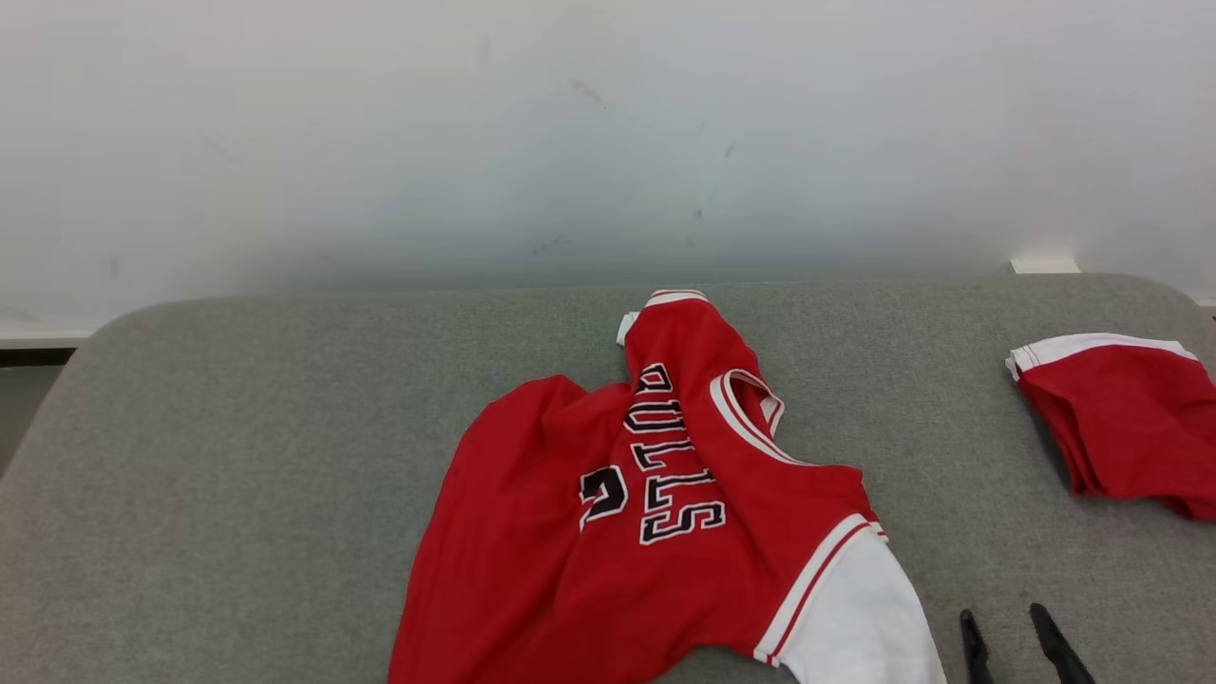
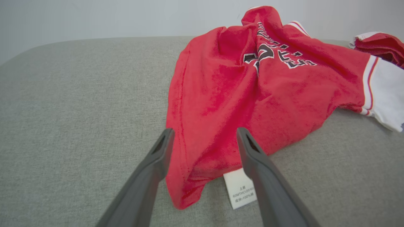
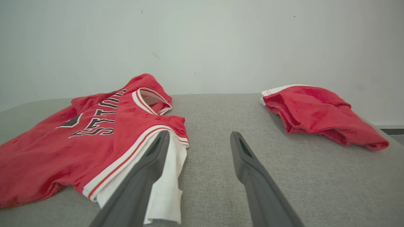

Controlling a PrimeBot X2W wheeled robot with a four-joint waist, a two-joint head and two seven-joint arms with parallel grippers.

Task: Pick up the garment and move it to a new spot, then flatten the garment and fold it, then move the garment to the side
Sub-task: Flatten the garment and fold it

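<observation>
Left gripper (image 2: 204,130) spread wide at the jersey's (image 2: 240,101) near hem, my right gripper (image 3: 199,134) spread beside its white sleeve (image 3: 164,189) — jersey crumpled mid-cushion (image 1: 237,456), bare room on my left, another red garment (image 1: 1130,418) by the right edge.

The garment (image 1: 532,532) is showing a fuzzy, matt red cloth, its white sleeve (image 1: 855,608) looking smoother. Under the garment the grey cushion (image 1: 237,427) is showing a coarse, matt weave, and right of the garment a second red piece (image 1: 1130,418) is looking equally fuzzy. The fingers (image 2: 148,179) of the left gripper (image 2: 204,134), at the garment's hem, are looking like smooth, matt dark plastic.
</observation>
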